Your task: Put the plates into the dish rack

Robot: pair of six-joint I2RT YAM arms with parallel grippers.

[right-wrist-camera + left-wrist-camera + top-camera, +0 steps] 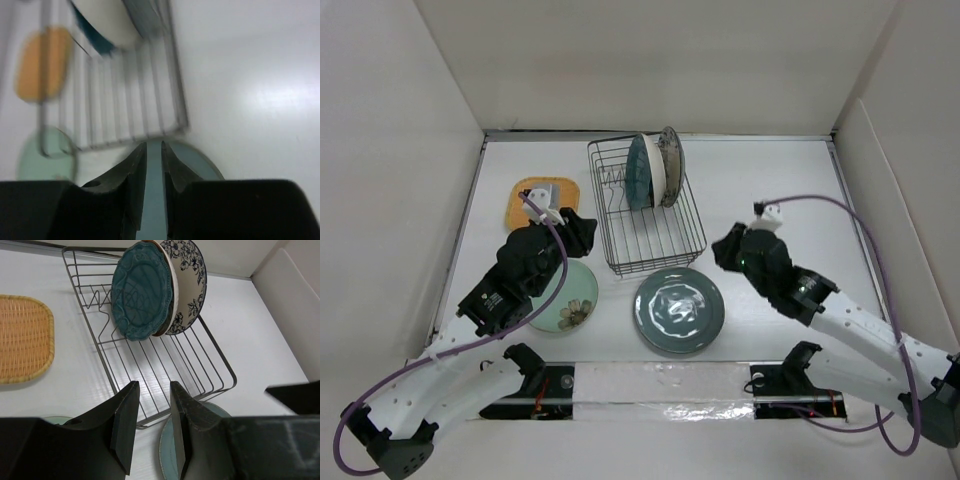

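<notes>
I'm working in a robotics lab cell: a white table (780,190) boxed by plain white panels (650,60) left, far and right, my left arm (450,380) and right arm (860,330) bolted at its near edge, a dish rack (650,235) on it.

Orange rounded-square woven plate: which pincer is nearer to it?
Left. The left pincer hovers right of the orange rounded-square woven plate, beside the left wall of the black wire dish rack; the right pincer is beyond the rack's opposite side.
</notes>
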